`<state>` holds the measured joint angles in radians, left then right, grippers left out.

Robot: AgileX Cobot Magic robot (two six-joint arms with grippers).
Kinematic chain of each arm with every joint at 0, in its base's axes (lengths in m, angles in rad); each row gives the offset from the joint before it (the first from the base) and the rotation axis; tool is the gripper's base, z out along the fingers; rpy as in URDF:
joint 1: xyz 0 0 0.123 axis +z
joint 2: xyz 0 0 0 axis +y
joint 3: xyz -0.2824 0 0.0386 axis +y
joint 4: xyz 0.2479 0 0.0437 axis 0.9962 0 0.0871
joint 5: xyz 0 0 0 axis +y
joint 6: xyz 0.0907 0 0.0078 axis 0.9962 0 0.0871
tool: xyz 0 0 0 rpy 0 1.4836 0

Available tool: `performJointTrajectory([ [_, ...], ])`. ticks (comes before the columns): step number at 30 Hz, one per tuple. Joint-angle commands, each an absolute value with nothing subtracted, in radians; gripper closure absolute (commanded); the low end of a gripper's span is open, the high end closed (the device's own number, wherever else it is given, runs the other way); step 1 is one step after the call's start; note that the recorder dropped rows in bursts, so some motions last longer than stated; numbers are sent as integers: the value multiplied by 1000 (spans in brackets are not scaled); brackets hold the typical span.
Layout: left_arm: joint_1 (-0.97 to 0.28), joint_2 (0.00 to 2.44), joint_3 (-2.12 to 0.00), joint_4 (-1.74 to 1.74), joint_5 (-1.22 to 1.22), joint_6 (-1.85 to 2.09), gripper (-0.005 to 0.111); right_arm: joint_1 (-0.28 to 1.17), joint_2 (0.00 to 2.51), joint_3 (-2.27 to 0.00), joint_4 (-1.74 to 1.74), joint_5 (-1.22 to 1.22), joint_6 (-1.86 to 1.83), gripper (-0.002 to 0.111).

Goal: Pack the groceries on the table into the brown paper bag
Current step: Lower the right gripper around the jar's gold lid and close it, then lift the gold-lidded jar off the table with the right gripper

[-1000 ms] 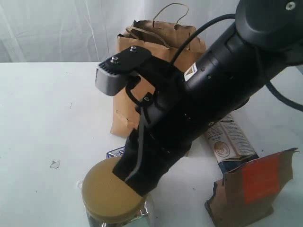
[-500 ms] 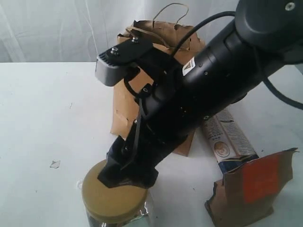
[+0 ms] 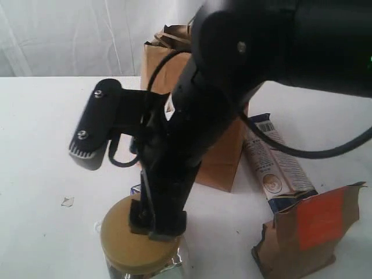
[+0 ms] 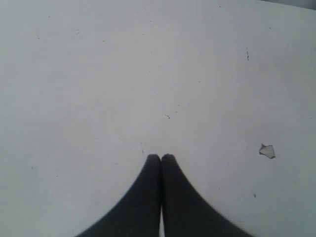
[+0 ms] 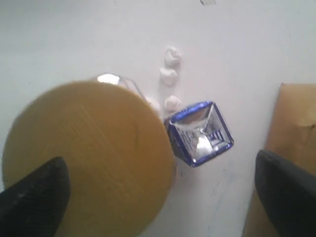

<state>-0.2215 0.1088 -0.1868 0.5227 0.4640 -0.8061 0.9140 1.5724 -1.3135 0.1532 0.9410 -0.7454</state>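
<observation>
Though the bag [image 3: 224,165] stands at upper centre, the arm hides its inside. The jar [image 3: 122,247] sits at the bottom edge with the carton [image 5: 200,132] just beside it and bare table [image 3: 46,133] to the left. The right gripper [image 5: 160,165], narrower a second ago, has swung upright and spreads released over the lid. The left gripper [image 4: 160,159] is clenched, empty.

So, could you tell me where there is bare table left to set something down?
In the exterior view, the table left of the brown paper bag and the tan-lidded jar is bare, bar one small scrap. It is crowded around the bag's foot: jar, small carton, long packet and brown pouch.
</observation>
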Motion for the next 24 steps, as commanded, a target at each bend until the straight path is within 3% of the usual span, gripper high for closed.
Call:
performJointTrajectory([
  [1, -222, 111, -181, 532, 465, -808, 107, 959, 1574, -1348, 160, 930, -751, 14],
  [20, -222, 111, -181, 532, 465, -808, 107, 1004, 1574, -1348, 174, 925, -618, 15],
  [24, -222, 111, -181, 532, 465, -808, 107, 1004, 1574, -1348, 133, 1029, -618, 11],
])
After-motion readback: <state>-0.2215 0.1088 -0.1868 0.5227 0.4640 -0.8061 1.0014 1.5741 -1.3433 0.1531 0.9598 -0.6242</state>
